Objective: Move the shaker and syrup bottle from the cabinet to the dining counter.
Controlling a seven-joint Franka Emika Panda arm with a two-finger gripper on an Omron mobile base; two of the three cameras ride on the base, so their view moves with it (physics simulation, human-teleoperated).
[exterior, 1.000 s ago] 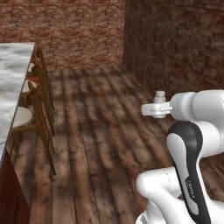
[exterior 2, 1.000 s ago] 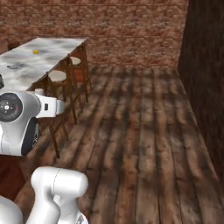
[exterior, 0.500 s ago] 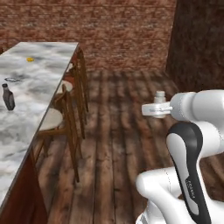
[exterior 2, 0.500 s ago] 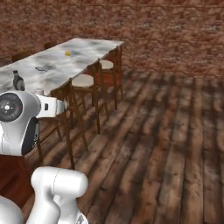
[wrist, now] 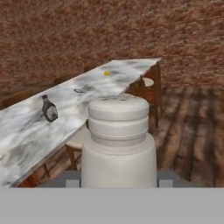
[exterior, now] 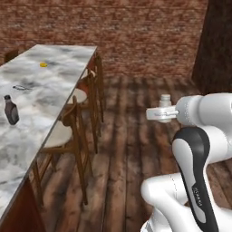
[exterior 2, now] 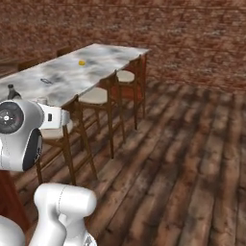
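Syrup bottle [exterior: 11, 109] stands upright on the dining counter [exterior: 50, 86] at the far left of the left base view, so that half of the job looks done; the hand view shows the same single brown bottle on the marble. Further along the counter lie one small yellow thing [exterior: 43, 65] and one thin dark thing [exterior: 21, 87], too small to name. Right of the counter's edge, three wooden stools [exterior 2: 98, 95] line up, counted in the right base view, over bare plank floor [exterior: 131, 149]. Further right, the gripper [exterior: 164, 113] is clenched on the one shaker [exterior: 165, 100], which is upright between the jaws in mid-air over the floor, well apart from the counter. The step in hand appears to be carrying the shaker across. The next move likely calls for closing on the counter, then setting the shaker down upright on bare marble, apart from the bottle, before letting go.
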